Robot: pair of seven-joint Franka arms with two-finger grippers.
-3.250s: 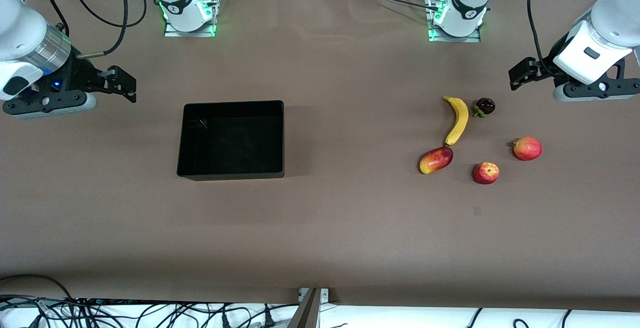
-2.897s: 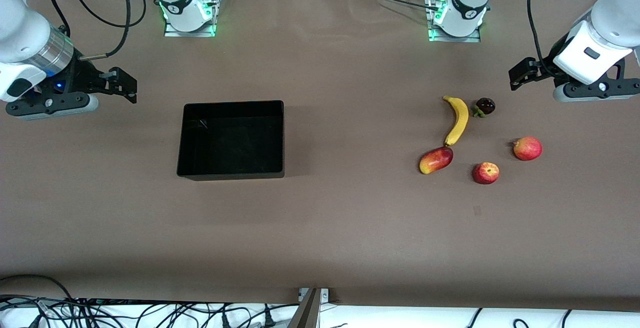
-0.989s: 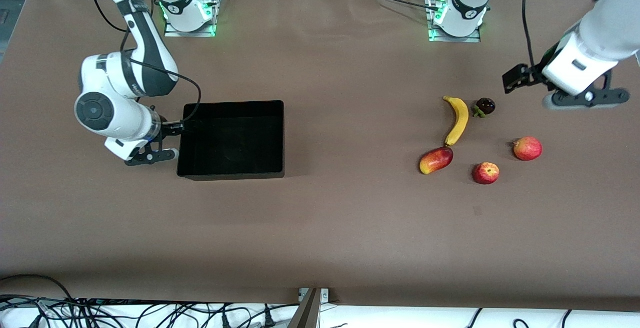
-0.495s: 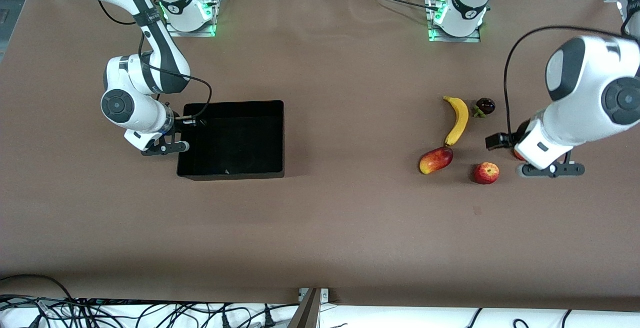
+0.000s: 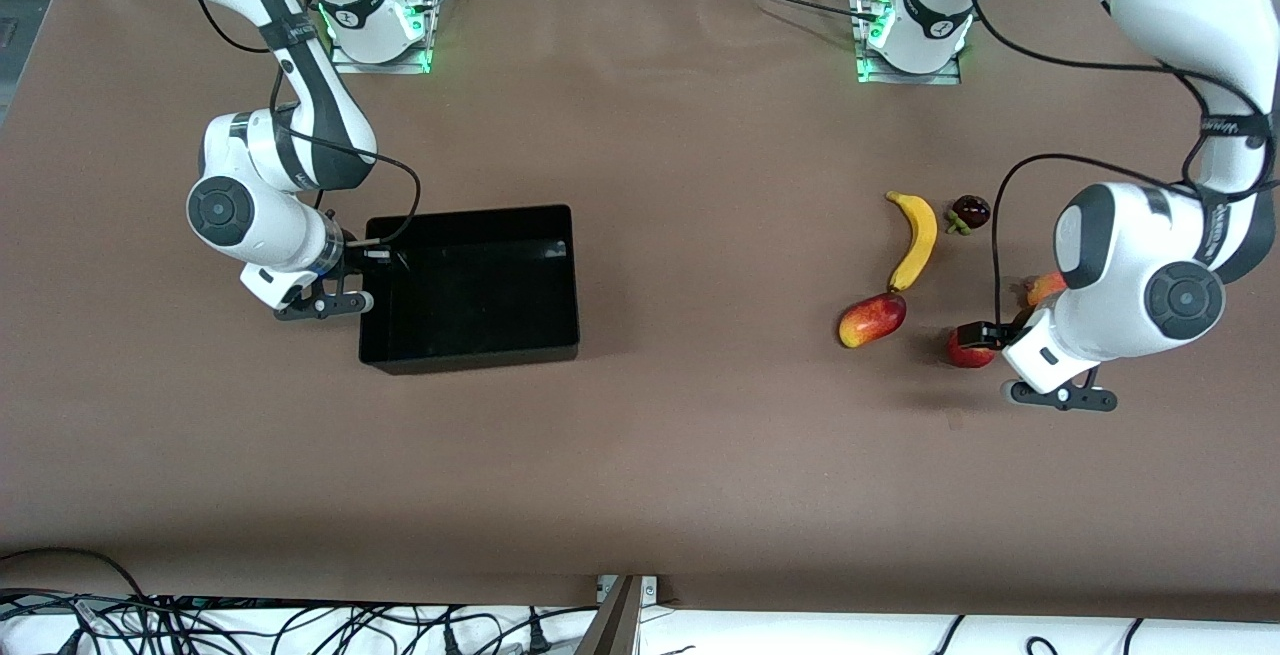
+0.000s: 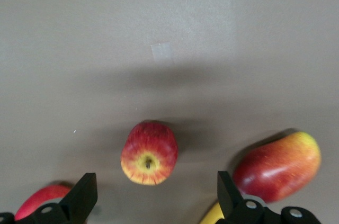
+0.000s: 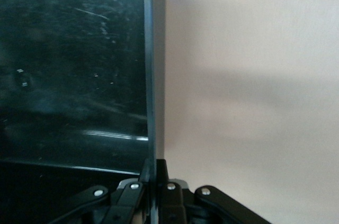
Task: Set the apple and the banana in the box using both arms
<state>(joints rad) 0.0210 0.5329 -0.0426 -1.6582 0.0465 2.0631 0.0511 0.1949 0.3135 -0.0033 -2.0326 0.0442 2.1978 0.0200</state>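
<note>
The apple (image 6: 149, 152) lies on the table; in the front view the apple (image 5: 962, 347) is partly hidden by the left arm's hand. My left gripper (image 6: 156, 195) is open over it, one finger on each side, and shows in the front view too (image 5: 1000, 335). The banana (image 5: 915, 240) lies farther from the camera than the apple, untouched. The black box (image 5: 470, 360) sits toward the right arm's end. My right gripper (image 5: 345, 270) is shut on the box's end wall (image 7: 149, 75), which runs between its fingers (image 7: 154, 173).
An oblong red-and-yellow fruit (image 5: 872, 320) lies beside the apple and shows in the left wrist view (image 6: 276, 170). A plainer red fruit (image 5: 1045, 287) is half hidden by the left arm. A small dark fruit (image 5: 970, 211) lies beside the banana.
My left arm has come down from above the plainer red fruit to over the apple. The box has shifted slightly toward the left arm's end in my right gripper's hold.
</note>
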